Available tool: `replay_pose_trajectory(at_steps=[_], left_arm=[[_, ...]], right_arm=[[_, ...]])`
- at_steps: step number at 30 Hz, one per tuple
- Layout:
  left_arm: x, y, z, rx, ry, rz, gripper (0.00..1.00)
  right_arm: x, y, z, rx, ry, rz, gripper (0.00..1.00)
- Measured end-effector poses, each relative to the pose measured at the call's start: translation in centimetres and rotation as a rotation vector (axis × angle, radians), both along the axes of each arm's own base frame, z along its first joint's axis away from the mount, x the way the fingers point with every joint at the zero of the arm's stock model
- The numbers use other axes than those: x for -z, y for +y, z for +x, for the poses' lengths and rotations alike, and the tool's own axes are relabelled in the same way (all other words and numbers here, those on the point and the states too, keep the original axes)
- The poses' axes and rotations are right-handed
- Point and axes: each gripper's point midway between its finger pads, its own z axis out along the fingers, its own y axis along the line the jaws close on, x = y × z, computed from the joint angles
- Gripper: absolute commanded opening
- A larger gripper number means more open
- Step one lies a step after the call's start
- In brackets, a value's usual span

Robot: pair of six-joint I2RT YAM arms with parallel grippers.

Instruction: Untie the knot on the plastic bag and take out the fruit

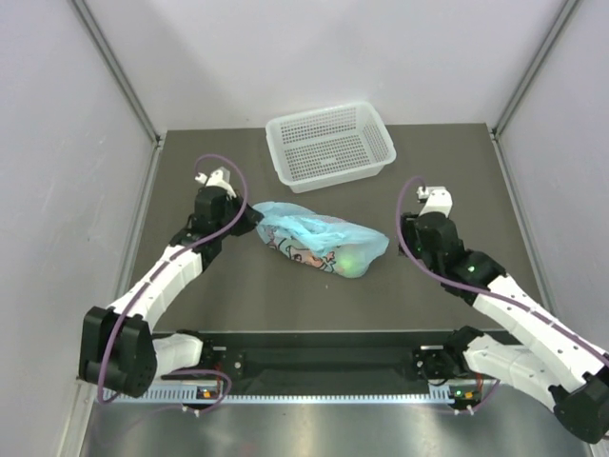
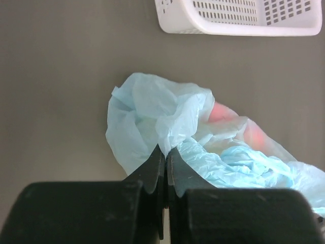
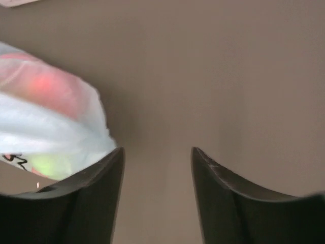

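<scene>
Low in its wrist view, the left gripper (image 2: 166, 152) has its jaws pressed together on a fold of the plastic bag (image 1: 319, 240). The right gripper (image 3: 157, 150) is spread and holds nothing, just beside the bag's right end. The bag lies mid-frame with the fruit (image 2: 222, 112) inside, so emptying seems not begun. I cannot make out the knot. The basket (image 1: 330, 143) sits upper centre.

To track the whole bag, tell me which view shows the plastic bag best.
Top external: the whole plastic bag lies in view on the table between the two arms. Left wrist shows most of it, cut off at the right edge, at the tips of the shut left gripper. Right wrist catches just a blurred corner.
</scene>
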Motion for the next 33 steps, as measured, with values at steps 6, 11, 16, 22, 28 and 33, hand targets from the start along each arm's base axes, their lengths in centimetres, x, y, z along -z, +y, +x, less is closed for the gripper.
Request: replay_pose_trajectory(at_steps=[6,11,16,22,28,33], left_arm=[[0.8,-0.6,-1.8,0.033,0.013,-0.078,0.0],[1.2,-1.6,-2.6,0.064,0.037,-0.14,0.0],[0.8,-2.1,-2.7,0.078,0.039,-0.17,0.0],[0.4,-2.1,-2.8,0.078,0.032,-0.179,0.0],[-1.0,-2.3,-2.7,0.082,0.001,-0.189,0.0],[-1.5,-2.3,-2.6,0.084,-0.012,-0.188,0.0]], right_arm=[[-0.2,1.3,-0.6,-0.136,0.027,-0.007,0.79],[-3.1,7.8,-1.8,-0.423,-0.009,-0.054,0.91],[-4.3,14.9,-3.8,-0.647,-0.047,-0.171,0.97],[-1.9,19.6,-4.7,-0.762,-0.029,-0.379,0.96],[1.4,20.0,-5.0,-0.8,0.031,-0.502,0.82],[2.6,19.6,-4.6,-0.787,0.054,-0.556,0.5]])
